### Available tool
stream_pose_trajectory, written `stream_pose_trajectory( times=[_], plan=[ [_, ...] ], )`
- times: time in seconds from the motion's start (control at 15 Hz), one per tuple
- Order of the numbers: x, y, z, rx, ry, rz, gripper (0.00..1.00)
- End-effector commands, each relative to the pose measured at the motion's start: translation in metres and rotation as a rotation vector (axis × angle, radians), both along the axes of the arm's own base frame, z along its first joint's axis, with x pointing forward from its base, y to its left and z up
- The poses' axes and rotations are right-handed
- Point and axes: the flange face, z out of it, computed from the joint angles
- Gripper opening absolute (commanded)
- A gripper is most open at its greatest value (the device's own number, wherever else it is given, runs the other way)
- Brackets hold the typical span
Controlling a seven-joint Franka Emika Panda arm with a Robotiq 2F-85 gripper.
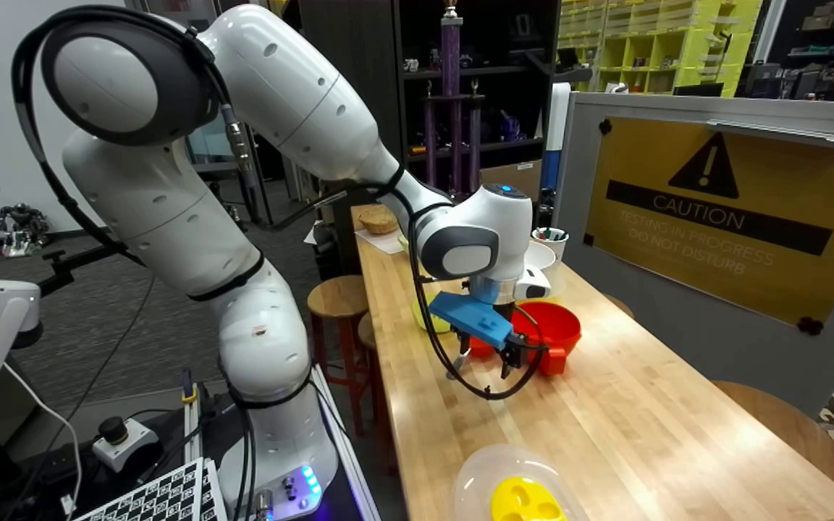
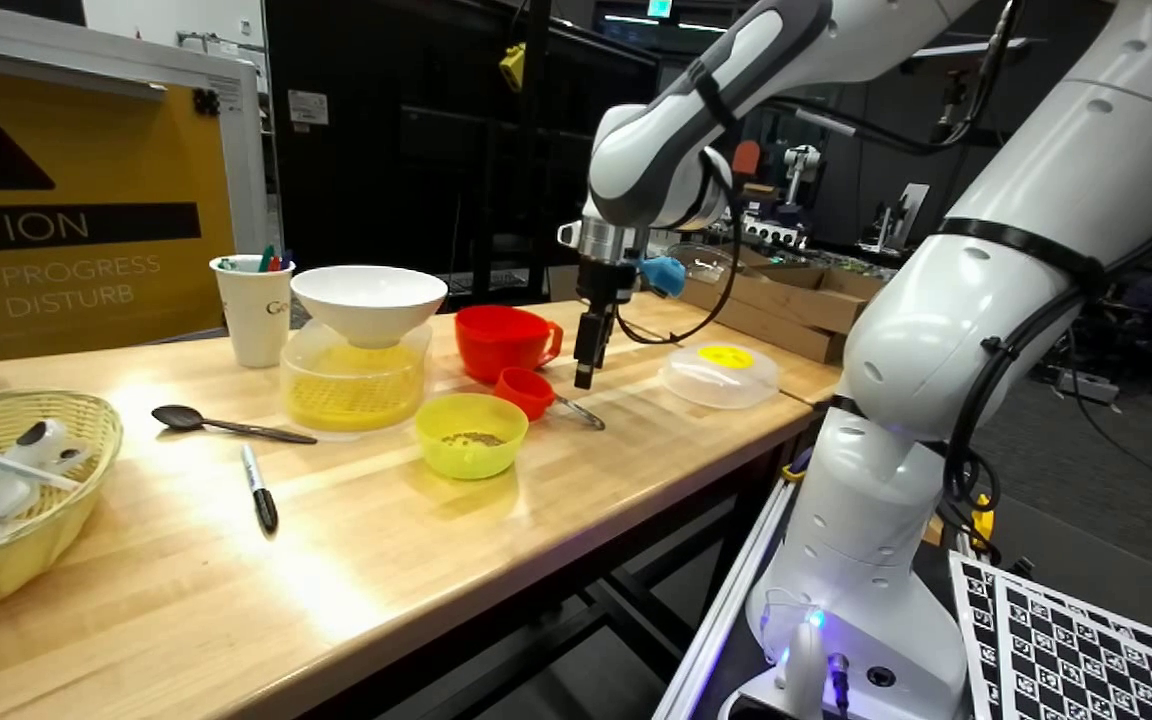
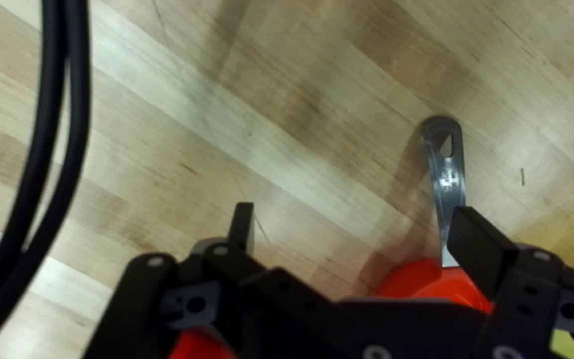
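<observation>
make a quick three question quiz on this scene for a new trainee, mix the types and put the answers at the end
1. True or false: the end effector stands open.

2. Multiple choice: what colour is the bowl that holds small brown bits?
(a) white
(b) blue
(c) yellow-green

3. Fill in the gap: in the wrist view, the handle of the small red cup has a ___ near its free end.

Key: 1. True. 2. (c). 3. Hole.
</observation>
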Motion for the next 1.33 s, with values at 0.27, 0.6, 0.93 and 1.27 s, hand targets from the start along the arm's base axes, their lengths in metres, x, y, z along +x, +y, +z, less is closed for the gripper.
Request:
stream_pose_trajectory(
  times=[0.27,0.6,0.93,1.27],
  plan=[
    [-0.005,-0.003,0.005,-0.007,-0.017,0.049,1.00],
    [-0.003,0.003,0.005,-0.008,-0.015,0.071,1.00],
    [0.000,0.015,0.006,-0.026,-0.016,0.114,1.00],
    [0.003,0.023,0.006,-0.052,-0.017,0.151,1.00]
  ],
)
